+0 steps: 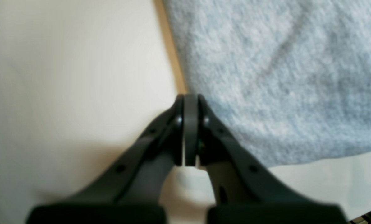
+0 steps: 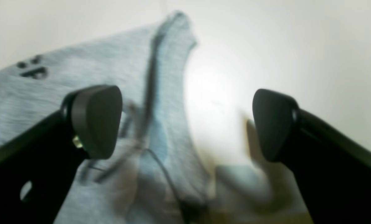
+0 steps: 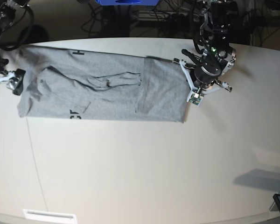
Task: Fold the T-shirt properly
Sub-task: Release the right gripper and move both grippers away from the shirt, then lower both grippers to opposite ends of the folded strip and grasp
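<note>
The T-shirt (image 3: 102,88) lies spread flat across the far part of my worktop (image 3: 144,172), partly folded, its long side running left to right in the base view. A bunched ridge of cloth crosses its middle, and bits of black lettering show at its far edge and near its front edge.

My left pincer (image 1: 190,102) is closed, its two fingers pressed flat together with no cloth between them. It hangs at the edge of the grey fabric, in the air well above the worktop. In the base view this arm stands at the shirt's right-hand end, tip pointed down toward the corner there.

My right pincer (image 2: 187,124) stands wide apart and holds nothing. One fingertip (image 2: 95,119) hangs over the grey fabric and the other over bare worktop, with a curved edge of the shirt running between them. Some black print shows on the cloth past the fingertip. The wrist view is blurred, so I cannot tell whether the fingertip over the fabric touches the cloth; the other one is clear of it. In the base view this pincer is at the shirt's left-hand end.
</note>
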You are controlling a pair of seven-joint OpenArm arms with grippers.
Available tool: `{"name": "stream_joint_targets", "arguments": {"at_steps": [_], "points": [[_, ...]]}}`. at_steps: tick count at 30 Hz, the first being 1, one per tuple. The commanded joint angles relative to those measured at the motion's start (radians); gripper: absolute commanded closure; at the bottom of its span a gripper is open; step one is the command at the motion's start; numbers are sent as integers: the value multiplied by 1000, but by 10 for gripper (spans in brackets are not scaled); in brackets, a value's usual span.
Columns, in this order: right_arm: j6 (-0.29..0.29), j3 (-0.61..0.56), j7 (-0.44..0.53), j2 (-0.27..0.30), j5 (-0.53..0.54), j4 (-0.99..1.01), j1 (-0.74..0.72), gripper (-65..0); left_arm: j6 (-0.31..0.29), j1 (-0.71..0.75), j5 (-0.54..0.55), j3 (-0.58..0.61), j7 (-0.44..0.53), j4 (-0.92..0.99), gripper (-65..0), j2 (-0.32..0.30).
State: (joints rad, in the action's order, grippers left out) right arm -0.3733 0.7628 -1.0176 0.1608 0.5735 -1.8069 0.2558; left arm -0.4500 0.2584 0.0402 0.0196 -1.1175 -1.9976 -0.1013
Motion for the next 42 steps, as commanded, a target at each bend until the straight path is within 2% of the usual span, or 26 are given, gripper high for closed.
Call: {"name": "stream_joint_targets", "arguments": {"at_steps": [1,6,10,15,19,21,24,28,31,35,38,40,42], "points": [[-26,25,-8,12,13,-1,-6,-650,3,-3,-1,-20,12,-27,-2,-4],[-111,88,-88,12,13,62,-13,-650,1,-14,-1,-97,15,-33,-3,-5],[-234,88,-155,10,15,71,-14,-650,1,-31,-9,-171,63,-33,-5,-8],[-325,90,-206,10,15,72,-37,-650,1,-32,0,-228,81,-25,-7,-73],[-325,90,-208,10,15,92,-57,-650,-17,-11,3,-237,84,-24,-8,-113],[-325,90,-208,10,15,123,-77,-650,-96,-6,34,-269,84,-24,-8,-111],[-325,88,-186,15,7,161,-91,-650,-248,0,192,-378,80,1,-8,-107],[-325,80,-154,26,6,160,-91,-650,-248,-5,401,-542,76,50,-7,-111],[-325,79,-152,46,6,160,-94,-650,-248,-9,510,-607,75,103,-8,-137],[-325,77,-134,78,6,160,-92,-650,-248,-46,616,-590,75,260,-8,-183],[-325,76,-102,93,-16,158,-77,-650,-248,-90,634,-567,75,404,-8,-193],[-325,48,-73,101,-76,138,-69,-650,-248,-107,642,-541,75,470,-8,-194],[-325,-2,-19,101,-182,104,-46,-650,-248,-109,663,-508,75,495,-8,-196]]}}
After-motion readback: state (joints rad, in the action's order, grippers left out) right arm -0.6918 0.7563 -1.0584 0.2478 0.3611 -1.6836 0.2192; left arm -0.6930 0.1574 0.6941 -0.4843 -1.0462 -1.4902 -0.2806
